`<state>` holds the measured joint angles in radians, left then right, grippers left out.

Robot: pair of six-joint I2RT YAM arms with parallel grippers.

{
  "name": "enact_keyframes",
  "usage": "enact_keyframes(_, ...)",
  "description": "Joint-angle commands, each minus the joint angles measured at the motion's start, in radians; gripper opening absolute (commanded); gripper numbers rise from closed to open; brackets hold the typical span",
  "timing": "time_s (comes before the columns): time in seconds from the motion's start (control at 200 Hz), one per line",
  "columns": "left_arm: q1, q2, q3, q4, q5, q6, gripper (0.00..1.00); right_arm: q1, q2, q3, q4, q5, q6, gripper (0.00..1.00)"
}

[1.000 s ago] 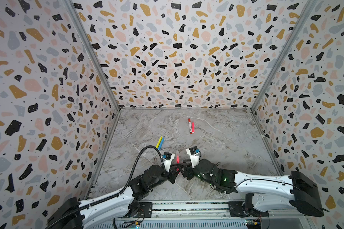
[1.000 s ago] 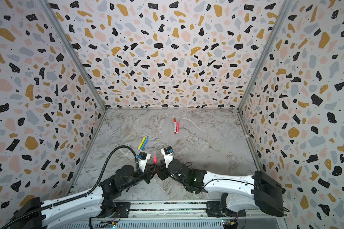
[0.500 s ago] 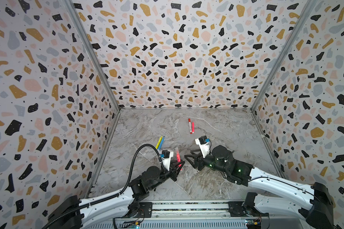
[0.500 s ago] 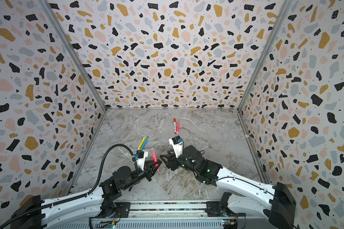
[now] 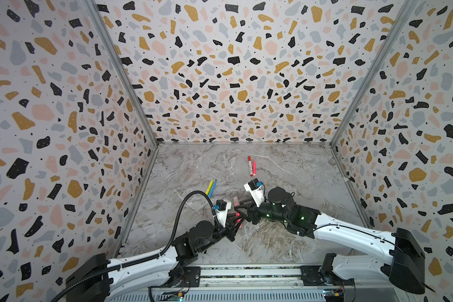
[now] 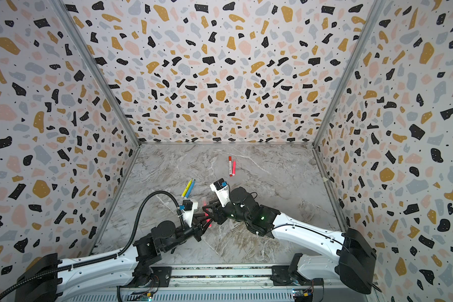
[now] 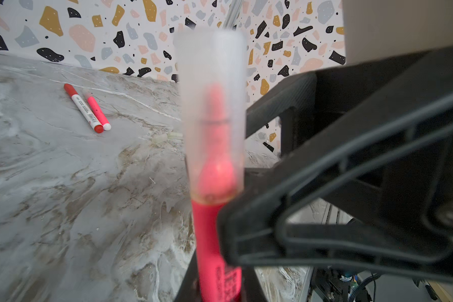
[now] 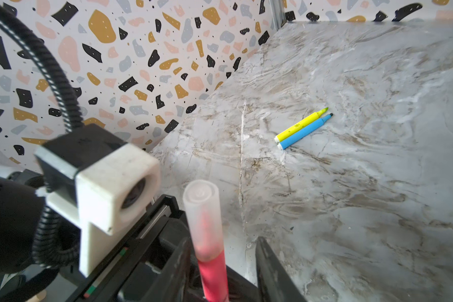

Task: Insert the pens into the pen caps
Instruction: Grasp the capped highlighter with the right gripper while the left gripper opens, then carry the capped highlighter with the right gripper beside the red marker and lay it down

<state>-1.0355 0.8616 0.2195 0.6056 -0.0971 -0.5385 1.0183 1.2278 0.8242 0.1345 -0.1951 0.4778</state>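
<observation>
Presently left gripper [image 5: 235, 222] is clamping the pink pen [image 8: 213, 272], clear cap [image 8: 203, 214] sitting over its tip; right gripper [image 8: 221, 243] is straddling that pen, jaws apart.

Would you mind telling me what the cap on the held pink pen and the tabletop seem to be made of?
Cap: frosted translucent plastic, probably; the pink pen shows dimly through it. Tabletop: smooth, marble-look, grey-brown veining; stone or printed laminate, cannot tell.
</observation>
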Motion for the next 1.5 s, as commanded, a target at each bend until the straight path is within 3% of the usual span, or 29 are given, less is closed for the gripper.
enact_keyframes(0.0, -0.004, 0.0, 0.033, 0.065, -0.025, 0.016, 0.0, 0.003, 0.001, -0.014, 0.039, -0.051, 0.017, 0.4)
enact_keyframes(0.205, -0.005, 0.015, 0.044, 0.069, -0.026, 0.021, 0.0, 0.002, 0.012, -0.016, 0.019, -0.057, 0.011, 0.26)
enact_keyframes(0.305, -0.005, 0.017, 0.047, 0.068, -0.027, 0.023, 0.0, 0.002, 0.032, 0.012, -0.01, -0.07, -0.009, 0.1)
enact_keyframes(0.36, -0.005, 0.015, 0.05, 0.06, -0.036, 0.02, 0.0, 0.002, 0.039, 0.025, -0.016, -0.065, -0.014, 0.05)
enact_keyframes(0.511, -0.005, 0.007, 0.054, 0.012, -0.073, 0.013, 0.44, -0.03, 0.04, 0.059, -0.054, -0.026, -0.021, 0.04)
enact_keyframes(0.641, -0.005, -0.005, 0.049, -0.094, -0.164, -0.016, 0.59, -0.128, 0.059, 0.103, -0.114, -0.004, -0.031, 0.05)
enact_keyframes(0.871, -0.003, -0.066, 0.035, -0.261, -0.284, -0.071, 0.59, -0.334, 0.269, 0.271, -0.29, -0.01, -0.119, 0.07)
enact_keyframes(1.081, -0.003, -0.15, 0.006, -0.322, -0.314, -0.116, 0.59, -0.489, 0.529, 0.462, -0.393, 0.023, -0.163, 0.07)
enact_keyframes(1.492, -0.001, -0.252, 0.018, -0.435, -0.343, -0.127, 0.59, -0.614, 0.968, 0.993, -0.589, 0.069, -0.175, 0.08)
